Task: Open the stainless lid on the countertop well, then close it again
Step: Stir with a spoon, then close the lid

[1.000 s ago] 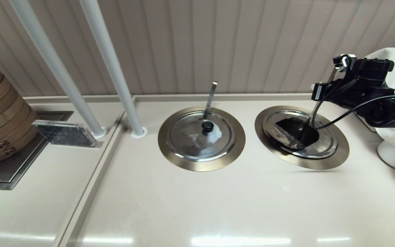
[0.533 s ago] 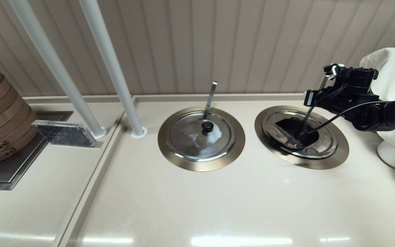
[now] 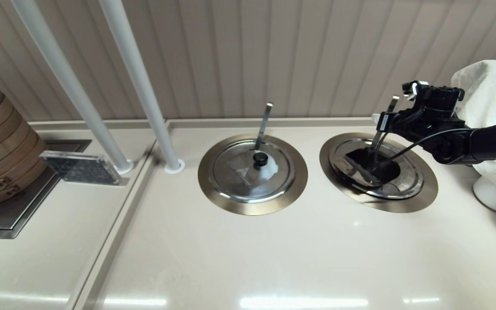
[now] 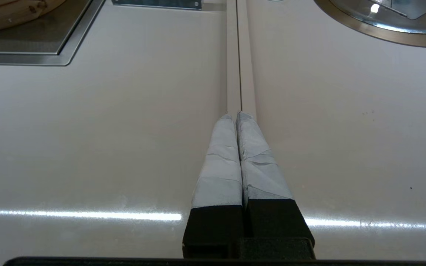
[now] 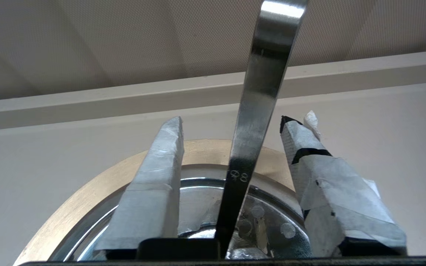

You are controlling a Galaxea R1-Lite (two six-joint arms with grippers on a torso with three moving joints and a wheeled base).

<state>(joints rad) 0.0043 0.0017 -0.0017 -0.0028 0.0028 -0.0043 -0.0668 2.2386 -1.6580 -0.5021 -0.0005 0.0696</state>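
Two tools, right tool (image 5: pixel 231 125) spread apart around utensil handle (image 5: pixel 257 107) above countertop well (image 3: pixel 420 193), left tool (image 4: pixel 238 118) pressed together.

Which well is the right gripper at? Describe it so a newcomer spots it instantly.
On the beige counter, two round bronze-ringed wells sit side by side below the ribbed wall. It's the countertop well on the robot's right, nearest the white cloth. Unlike its neighbour's shut lid, its stainless lid shows a dark wedge opening, and the right gripper straddles its utensil handle.

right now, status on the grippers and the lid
Right gripper open, straddling the utensil handle above the countertop well. Stainless lid flap open. Left gripper shut, parked over the counter.
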